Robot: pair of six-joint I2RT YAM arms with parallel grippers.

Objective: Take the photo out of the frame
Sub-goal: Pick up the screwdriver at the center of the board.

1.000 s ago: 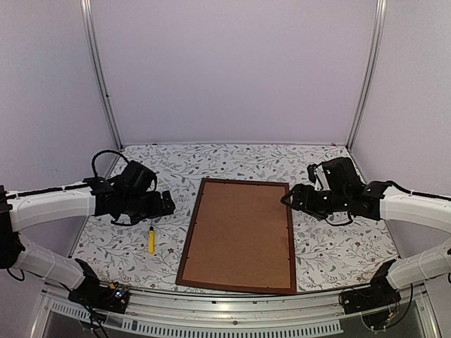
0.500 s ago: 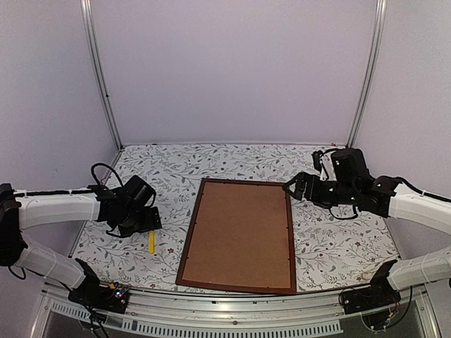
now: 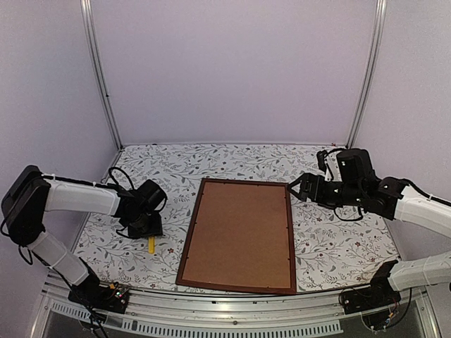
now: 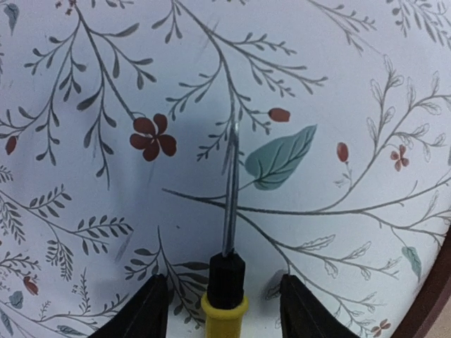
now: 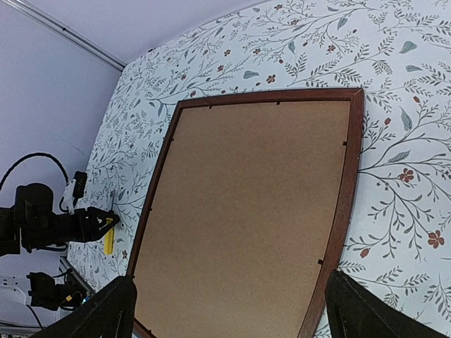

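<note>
Barely begun: the frame [image 3: 189, 232] lies face down mid-table, backing board [image 3: 239, 232] in and the photo hidden, left gripper [image 3: 144, 229] spread astride a yellow-handled screwdriver [image 4: 225, 282], right gripper [image 3: 296, 190] spread beside the frame's far corner.

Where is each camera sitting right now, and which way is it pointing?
Top external: above and behind the bases, looking down on the table; left arm, right arm, frame, screwdriver show.
Left wrist: close over the table, facing down; left gripper open astride the screwdriver.
Right wrist: raised at right, looking leftward across the frame; right gripper open, left arm beyond.
Shared: all three show the screwdriver.
</note>
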